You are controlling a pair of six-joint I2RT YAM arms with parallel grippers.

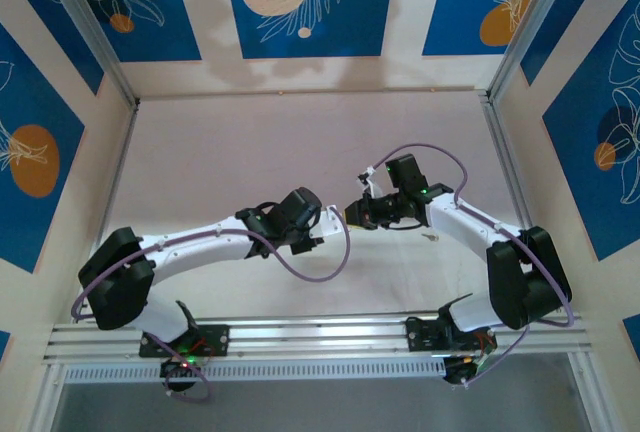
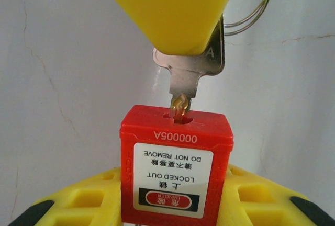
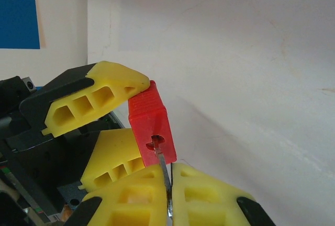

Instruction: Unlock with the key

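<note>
Red padlock (image 2: 175, 168): we note the left tool (image 3: 144, 121) clamped on it, keyway outward for access. Key (image 2: 191, 71): pinched in the right tool (image 3: 168, 181), tip entering the padlock's keyway; we judge insertion is under way.

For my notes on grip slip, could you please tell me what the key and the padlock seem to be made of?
The key: looks like metal, dull silvery with a brassy tip; thin, flat, with a stamped letter. The padlock: probably moulded plastic, glossy red, with rounded edges and a printed label.
</note>
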